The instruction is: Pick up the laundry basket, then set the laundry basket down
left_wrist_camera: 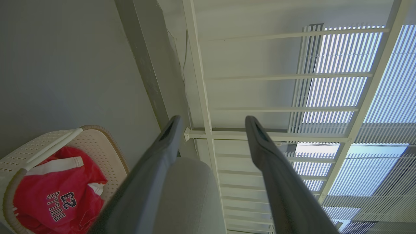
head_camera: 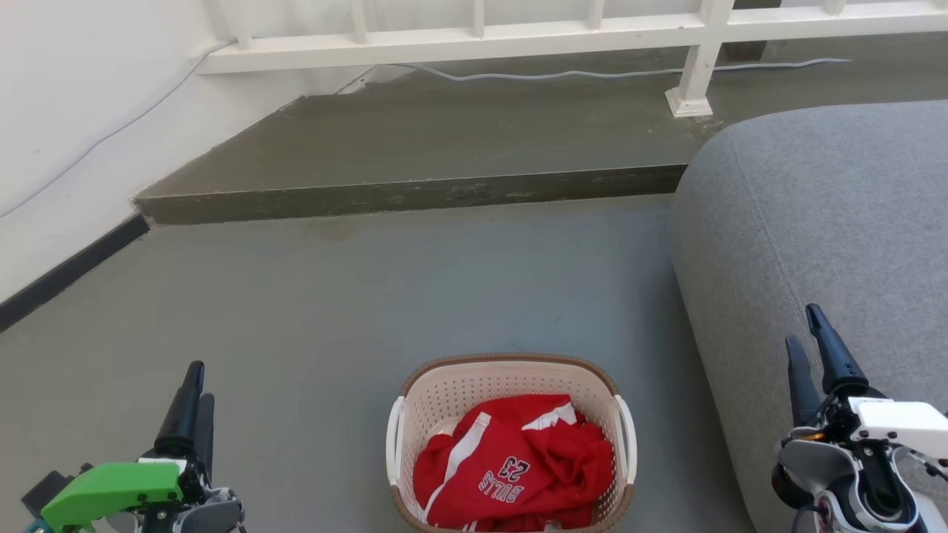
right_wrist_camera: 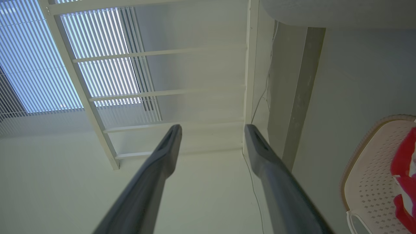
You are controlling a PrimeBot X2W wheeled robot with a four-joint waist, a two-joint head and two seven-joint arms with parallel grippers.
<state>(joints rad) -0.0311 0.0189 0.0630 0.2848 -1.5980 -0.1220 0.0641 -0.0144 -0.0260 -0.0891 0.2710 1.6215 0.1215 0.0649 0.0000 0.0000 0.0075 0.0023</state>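
Grey floor (head_camera: 333, 311) is occupied by the laundry basket (head_camera: 474, 389), set near a grey sofa (head_camera: 829, 222), with a red jersey (head_camera: 518, 459) inside. The left gripper (head_camera: 200, 381) and right gripper (head_camera: 803, 326) are seen empty, fingers parted, well apart from it. Light, stiff plastic is judged likely; the white side handles (head_camera: 628, 444) are best taken

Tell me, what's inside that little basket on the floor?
A crumpled red jersey with white trim, printed "BULLS 23", lies inside the laundry basket and covers most of it. The cloth hides the basket's bottom and anything that may lie beneath it.
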